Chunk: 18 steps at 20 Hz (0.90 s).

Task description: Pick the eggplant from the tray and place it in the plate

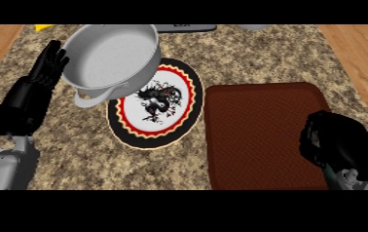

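Note:
The brown tray lies at the right of the counter, and its bare surface shows no eggplant. Over the tray's right edge my right hand is curled shut; it hides the eggplant, of which only a dark sliver shows under the hand. The round plate, white with a red and black rim and a black dragon figure, lies left of the tray. At the left edge of the view my left hand rests open with its fingers up, beside the pot.
A grey pot with a handle stands tilted at the back left, and it overlaps the plate's upper left rim. The speckled granite counter ends in wooden strips at both sides. Small objects sit along the far edge.

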### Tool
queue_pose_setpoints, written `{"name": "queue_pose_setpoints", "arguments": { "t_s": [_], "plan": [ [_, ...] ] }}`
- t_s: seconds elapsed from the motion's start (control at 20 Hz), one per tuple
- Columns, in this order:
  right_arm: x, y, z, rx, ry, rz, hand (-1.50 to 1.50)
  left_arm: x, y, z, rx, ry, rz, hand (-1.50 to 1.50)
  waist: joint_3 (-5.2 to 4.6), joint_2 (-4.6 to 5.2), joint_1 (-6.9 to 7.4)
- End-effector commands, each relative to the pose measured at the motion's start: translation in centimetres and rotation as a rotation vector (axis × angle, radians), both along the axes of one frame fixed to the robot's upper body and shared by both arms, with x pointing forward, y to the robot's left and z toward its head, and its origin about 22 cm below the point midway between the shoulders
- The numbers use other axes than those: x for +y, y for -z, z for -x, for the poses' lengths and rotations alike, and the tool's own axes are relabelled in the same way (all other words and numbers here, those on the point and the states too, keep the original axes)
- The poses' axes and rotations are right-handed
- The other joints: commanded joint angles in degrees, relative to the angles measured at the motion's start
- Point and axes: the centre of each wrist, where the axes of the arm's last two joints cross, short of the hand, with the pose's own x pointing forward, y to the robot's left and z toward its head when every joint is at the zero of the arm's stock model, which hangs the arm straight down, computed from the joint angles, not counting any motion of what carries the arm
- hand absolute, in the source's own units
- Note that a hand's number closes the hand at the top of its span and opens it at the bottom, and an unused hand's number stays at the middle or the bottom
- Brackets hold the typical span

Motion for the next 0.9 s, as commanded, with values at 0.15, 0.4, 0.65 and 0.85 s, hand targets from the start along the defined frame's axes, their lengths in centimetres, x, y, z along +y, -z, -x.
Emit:
{"name": "queue_pose_setpoints", "arguments": {
  "t_s": [0.15,0.4,0.65,0.85],
  "plan": [
    [4.6,-7.3,4.8,-0.245,-0.186,-0.165,1.50,-0.5,1.5,-0.1,0.001,0.021,-0.006,0.00,0.06,0.54,0.99],
    [8.4,-10.2,6.1,-0.381,-0.297,-0.346,1.50,-1.5,-2.2,-0.8,-0.026,0.049,-0.008,0.00,0.11,0.67,2.62],
    [13.7,-11.4,3.5,-0.366,-0.364,-0.417,1.50,-1.1,-1.7,-1.3,-0.004,0.063,0.005,0.00,0.06,0.97,3.44],
    [17.6,-11.6,0.7,-0.358,-0.393,-0.393,1.50,-2.5,-0.3,-1.8,-0.002,0.043,0.006,0.00,0.08,1.05,3.12]
  ]
}}
